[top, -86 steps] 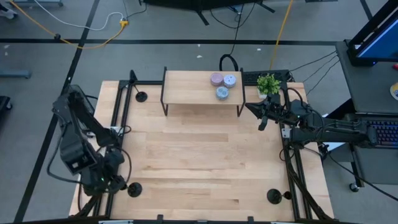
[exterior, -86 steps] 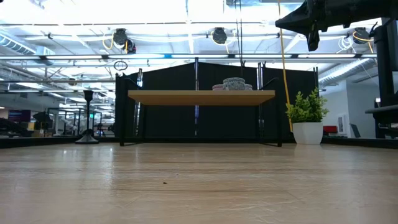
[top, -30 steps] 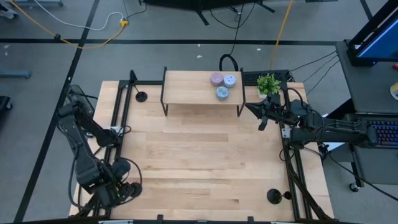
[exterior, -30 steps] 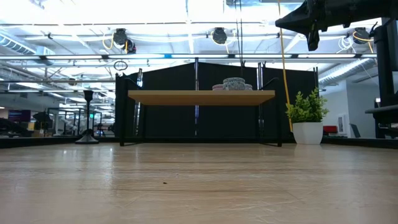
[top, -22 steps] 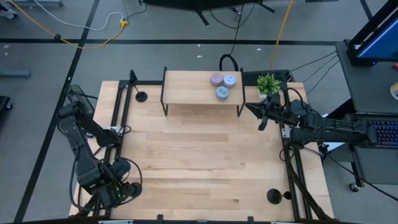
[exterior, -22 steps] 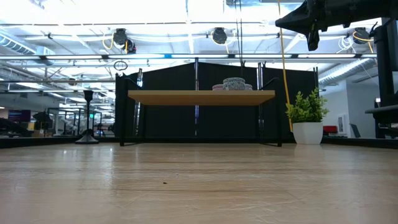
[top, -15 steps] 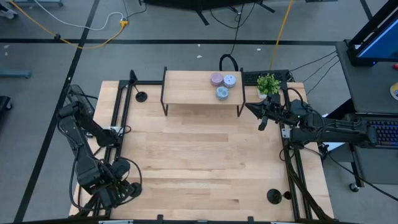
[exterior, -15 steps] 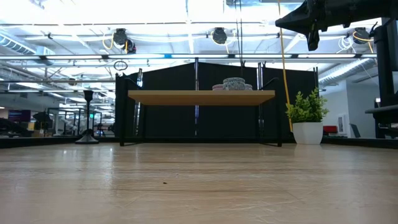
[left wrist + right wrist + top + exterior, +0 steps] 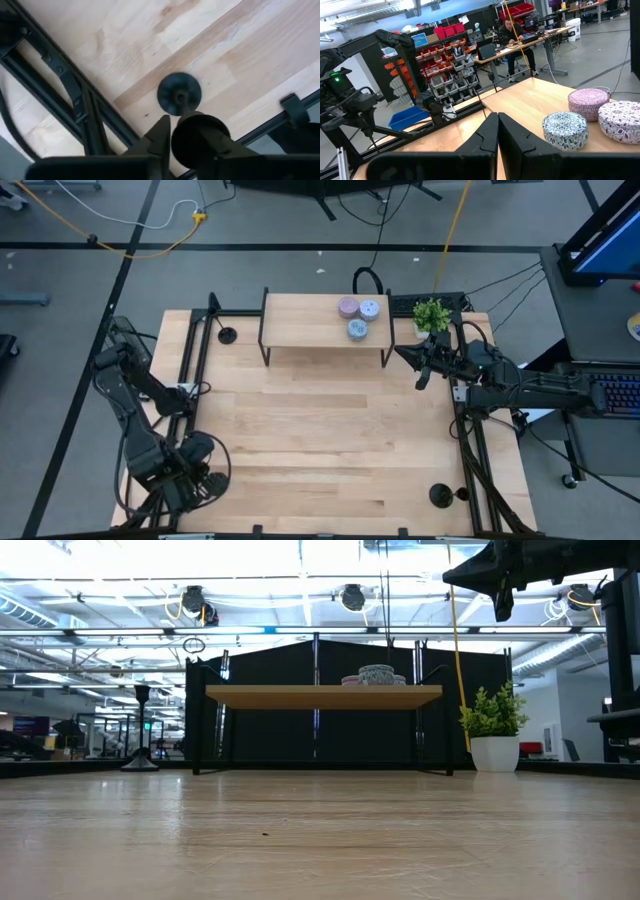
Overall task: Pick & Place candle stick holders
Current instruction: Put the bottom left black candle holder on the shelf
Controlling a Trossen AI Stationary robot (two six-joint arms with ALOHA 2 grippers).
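One black candle stick holder (image 9: 179,93) stands at the table's near left corner, its round base on the wood, with my left gripper (image 9: 203,480) shut on its top. A second holder (image 9: 228,335) stands on its base at the far left, also seen in the low view (image 9: 141,730). A third (image 9: 440,496) stands at the near right. My right gripper (image 9: 419,372) hangs shut, high in the air off the shelf's right end, with nothing in it (image 9: 497,131). My left gripper pinches the holder's small top cup (image 9: 200,142) between its two fingers. The fingers (image 9: 161,136) come from above, pointing down. The holder stands upright, and its round base (image 9: 172,87) rests on the table.
A low wooden shelf (image 9: 300,320) on black legs stands at the far middle, with three round patterned tins (image 9: 357,316) on it. A potted plant (image 9: 431,313) stands to its right. Black frame rails (image 9: 190,370) run along both table sides.
My left gripper has stayed over the near left holder and has drawn its fingers in on the holder's top. The holder stands where it was. My right arm has kept still.
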